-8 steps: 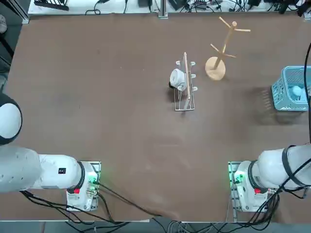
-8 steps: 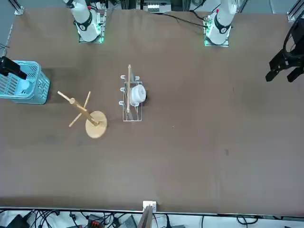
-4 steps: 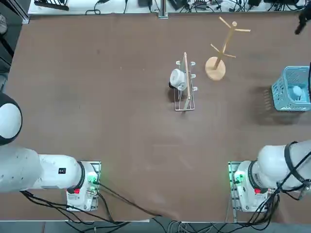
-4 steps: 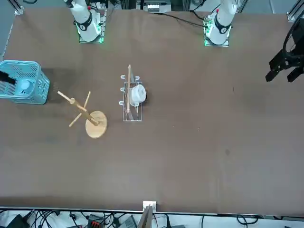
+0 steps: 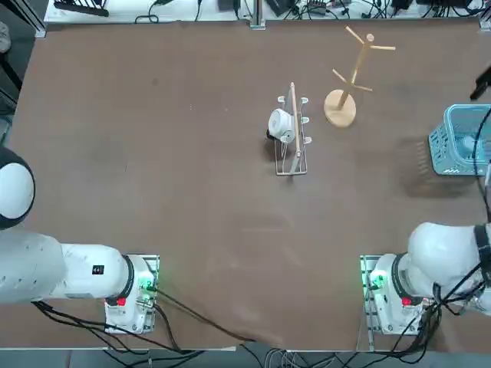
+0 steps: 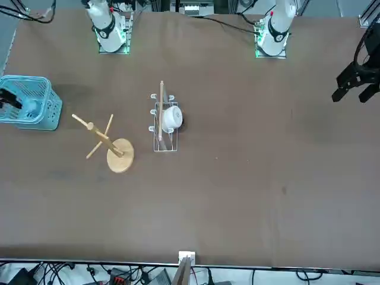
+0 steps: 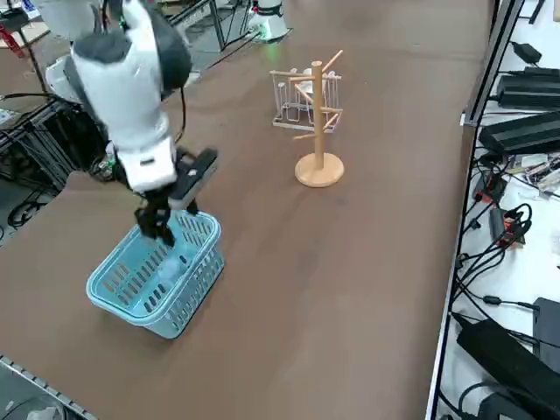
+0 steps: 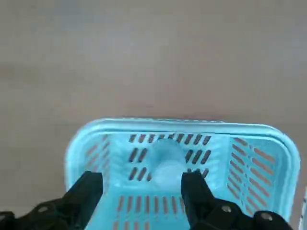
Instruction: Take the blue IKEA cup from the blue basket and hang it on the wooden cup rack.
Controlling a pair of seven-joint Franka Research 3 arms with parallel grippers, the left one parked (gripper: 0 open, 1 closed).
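- The right gripper is hovering just above the blue basket, with its fingers spread apart and gripping nothing.
- The blue IKEA cup is lying inside the basket, against the slotted floor; its exact tilt is hard to tell.
- The wooden cup rack is standing well apart from the basket, with its pegs bare.
- Handling judgement: the cup is looking light, rigid and smooth-walled, so it is likely slippery under the pads.
- Recommended hold: one finger inside the rim and one outside, or across the tapered body near the mouth, leaving the opening free for a peg.
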